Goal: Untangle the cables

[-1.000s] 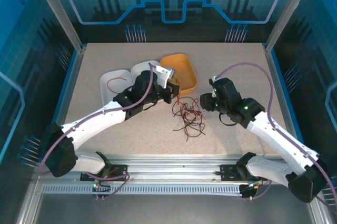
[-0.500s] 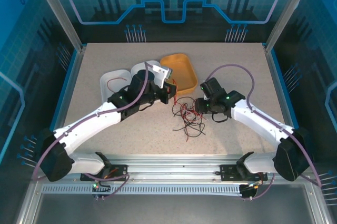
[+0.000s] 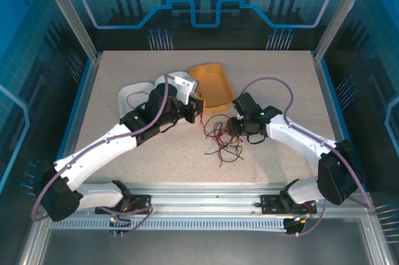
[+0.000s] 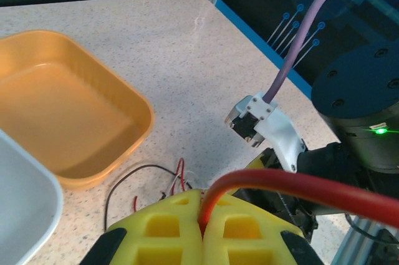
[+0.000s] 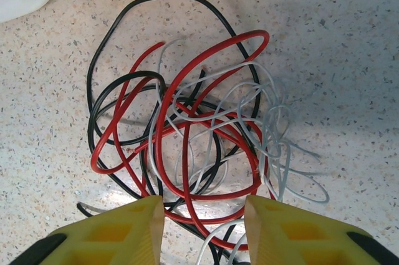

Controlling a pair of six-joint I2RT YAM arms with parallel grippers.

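Speckled table [image 3: 124, 159] — cables [image 3: 223, 140] tangled mid, orange tray [image 3: 218, 84] + 2 white trays [image 3: 132, 90] behind.

Top external looks down from above and behind the arm bases over the whole surface [image 3: 280, 78]. Left wrist looks obliquely from high up toward the orange tray [image 4: 75, 109]. Right wrist faces straight down, close over the cable tangle [image 5: 187, 125]. All share tray edge and tangle.

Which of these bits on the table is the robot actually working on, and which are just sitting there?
Part of the job:
- tangle of red, black and whitish cables
- red cable pinched in the left jaws
- white tray holding a loose red wire

Lying about:
- orange tray, nothing in it
- second white tray beside it
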